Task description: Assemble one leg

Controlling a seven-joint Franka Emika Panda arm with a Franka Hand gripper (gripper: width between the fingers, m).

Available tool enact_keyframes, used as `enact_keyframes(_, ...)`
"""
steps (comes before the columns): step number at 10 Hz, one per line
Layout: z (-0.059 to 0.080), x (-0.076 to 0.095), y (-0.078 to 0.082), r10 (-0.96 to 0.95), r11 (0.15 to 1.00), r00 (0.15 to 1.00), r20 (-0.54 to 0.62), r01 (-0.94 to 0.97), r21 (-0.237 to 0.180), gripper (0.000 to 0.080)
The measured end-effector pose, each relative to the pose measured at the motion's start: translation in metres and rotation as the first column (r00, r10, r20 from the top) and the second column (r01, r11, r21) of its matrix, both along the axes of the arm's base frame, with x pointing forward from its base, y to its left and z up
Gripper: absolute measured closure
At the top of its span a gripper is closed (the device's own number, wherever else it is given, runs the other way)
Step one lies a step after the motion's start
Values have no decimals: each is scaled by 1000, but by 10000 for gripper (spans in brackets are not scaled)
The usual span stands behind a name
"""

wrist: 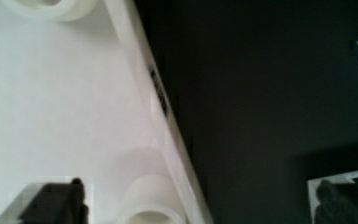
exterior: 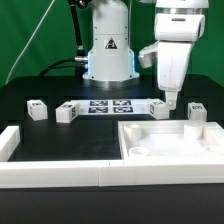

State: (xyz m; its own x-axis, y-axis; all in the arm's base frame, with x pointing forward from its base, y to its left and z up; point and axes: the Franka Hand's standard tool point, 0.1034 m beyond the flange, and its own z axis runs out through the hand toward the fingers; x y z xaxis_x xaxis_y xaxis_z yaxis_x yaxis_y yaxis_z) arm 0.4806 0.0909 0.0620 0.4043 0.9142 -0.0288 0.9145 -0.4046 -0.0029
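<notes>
Several small white legs with marker tags lie on the black table in the exterior view: two at the left (exterior: 37, 110) (exterior: 66, 112), one (exterior: 160, 110) just behind the large white tray-like piece (exterior: 205, 152), and one at the right (exterior: 196, 112). My gripper (exterior: 170, 100) hangs open and empty above the tray's back edge, next to the leg there and apart from it. In the wrist view the gripper (wrist: 194, 205) straddles the tray's rim (wrist: 158, 110). One dark finger (wrist: 51, 203) is over the tray. A tagged block (wrist: 345, 183) shows partly beside the other finger.
The marker board (exterior: 108, 106) lies in front of the robot base (exterior: 108, 55). A long white rim piece (exterior: 60, 172) runs along the front, with a white block (exterior: 8, 143) at the left end. A round socket (wrist: 153, 205) sits in the tray's corner.
</notes>
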Motion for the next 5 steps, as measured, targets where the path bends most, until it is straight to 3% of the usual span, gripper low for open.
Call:
enact_keyframes(2,-5,-8,1,-280,960,960,13,279,37,150)
enact_keyframes(4,-6,-14,16,-540,841,842,6,539,52,150)
enact_keyframes(5,-7,-15,20,-676,735,737,-19,676,61,150)
